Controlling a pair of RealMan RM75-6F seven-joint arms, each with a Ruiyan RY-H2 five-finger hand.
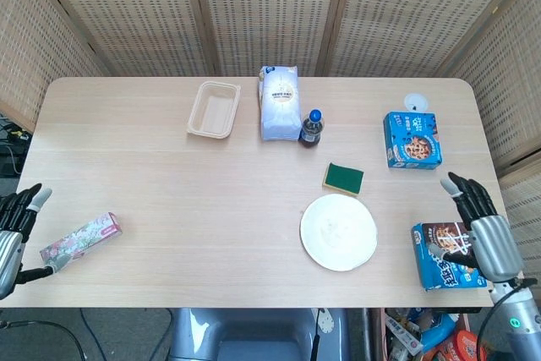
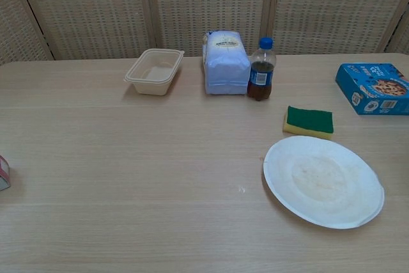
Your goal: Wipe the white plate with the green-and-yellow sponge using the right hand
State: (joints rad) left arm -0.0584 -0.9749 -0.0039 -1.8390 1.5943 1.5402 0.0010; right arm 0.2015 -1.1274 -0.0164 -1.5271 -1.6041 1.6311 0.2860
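Right hand [image 1: 489, 238] hangs empty, fingers spread, well apart from sponge [image 1: 342, 178] beside white plate [image 1: 339, 232].

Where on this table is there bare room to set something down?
Widest bare stretch: the middle left, between the beige tray, the pink packet and the white plate. Crowded: the far middle, where flour bag and bottle stand close, and around the sponge.

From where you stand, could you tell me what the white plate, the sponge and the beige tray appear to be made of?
The white plate looks like thin paper or plastic, matt, with a faint brownish stain in its middle. The sponge seems soft yellow foam topped by a coarse green scouring layer. The beige tray looks like moulded pulp or thin plastic, with a dull surface and rounded rim; I cannot tell which.
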